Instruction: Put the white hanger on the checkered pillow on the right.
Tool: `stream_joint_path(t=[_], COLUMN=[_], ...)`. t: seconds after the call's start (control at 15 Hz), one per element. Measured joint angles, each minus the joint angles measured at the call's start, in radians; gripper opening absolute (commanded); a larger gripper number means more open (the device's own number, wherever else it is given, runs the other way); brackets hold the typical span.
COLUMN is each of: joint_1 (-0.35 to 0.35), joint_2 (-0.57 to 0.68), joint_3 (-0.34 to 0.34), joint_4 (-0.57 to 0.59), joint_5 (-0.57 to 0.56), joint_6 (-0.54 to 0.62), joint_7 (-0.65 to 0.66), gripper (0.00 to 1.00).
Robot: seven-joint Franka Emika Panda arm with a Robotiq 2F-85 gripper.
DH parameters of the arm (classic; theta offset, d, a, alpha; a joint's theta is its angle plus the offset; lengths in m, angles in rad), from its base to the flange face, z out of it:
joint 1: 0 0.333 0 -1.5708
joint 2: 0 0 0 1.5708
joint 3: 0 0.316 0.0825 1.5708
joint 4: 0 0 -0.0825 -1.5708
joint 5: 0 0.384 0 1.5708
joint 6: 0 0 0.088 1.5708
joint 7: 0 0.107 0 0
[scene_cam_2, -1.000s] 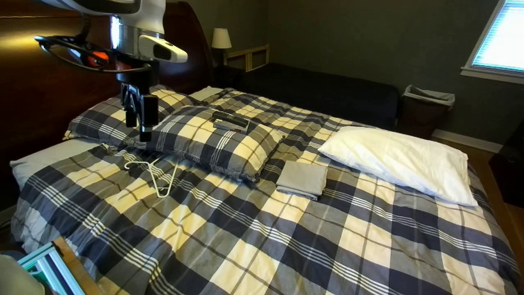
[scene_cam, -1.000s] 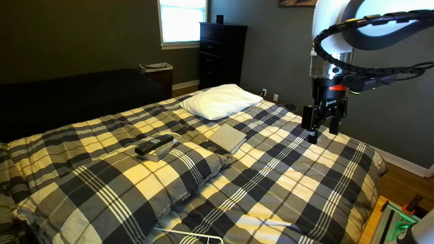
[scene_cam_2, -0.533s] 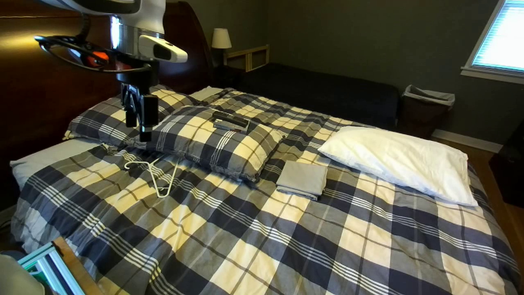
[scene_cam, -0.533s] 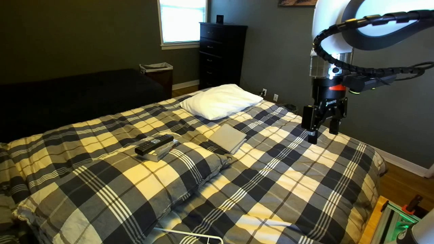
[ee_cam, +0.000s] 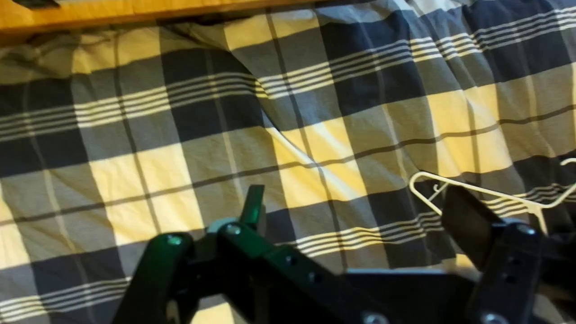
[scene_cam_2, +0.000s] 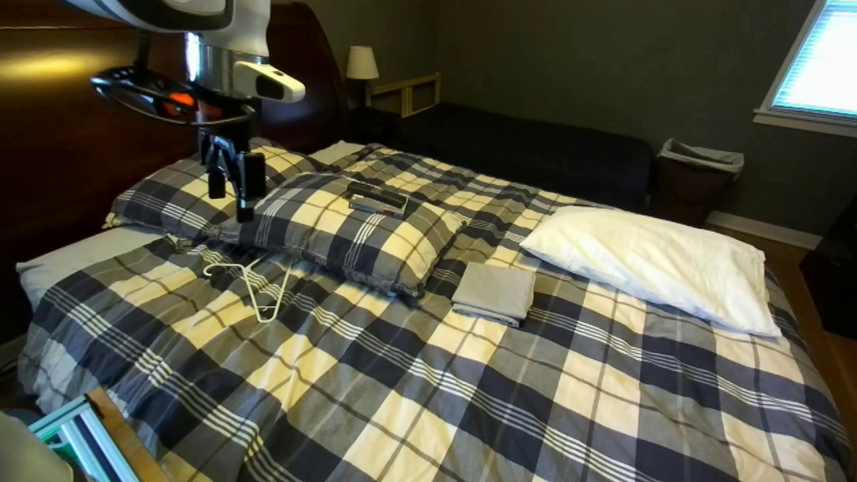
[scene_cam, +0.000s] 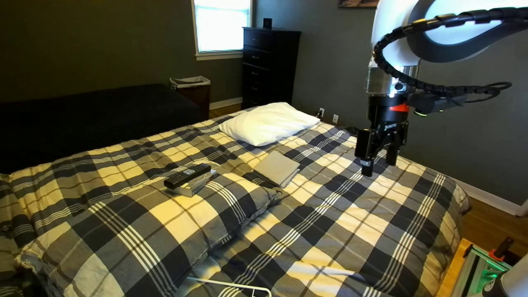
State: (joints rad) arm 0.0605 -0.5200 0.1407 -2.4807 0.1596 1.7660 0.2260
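Above the creased plaid bedspread [scene_cam: 350, 218], my gripper [scene_cam: 379, 164] hangs with its blocky black fingers [scene_cam: 366, 169] spread well apart, holding nothing. On that cloth, just beside the plump checkered pillow [scene_cam_2: 328, 231] that bears a black remote [scene_cam: 186, 176] atop a slim box [scene_cam: 199, 182], lies the white hanger [scene_cam_2: 252, 294]: thin, smooth, triangular, with a hooked neck. My glossy white arm [scene_cam: 392, 16] arches overhead, my wrist [scene_cam: 385, 80] turned nearly straight down.

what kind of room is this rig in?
Most likely a bedroom, probably in a home: it has a wide bed made up in plaid, a dark wooden headboard and a tall black chest of drawers.
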Motion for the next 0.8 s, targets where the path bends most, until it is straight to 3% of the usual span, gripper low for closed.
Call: stream_joint_path(t=[0.33,0.6,0.8], joint_1=[0.116,0.171,0.173], joint_2=[0.184,0.376,0.447], joint_3=[0.048,0.087,0.088], joint_4=[0.065,0.174,0.219], joint_5=[0.067,0.066,0.065], joint_6=[0.201,0.196,0.192], joint_7=[-0.143,-0.208,-0.222], gripper=[1.00,1.00,1.00])
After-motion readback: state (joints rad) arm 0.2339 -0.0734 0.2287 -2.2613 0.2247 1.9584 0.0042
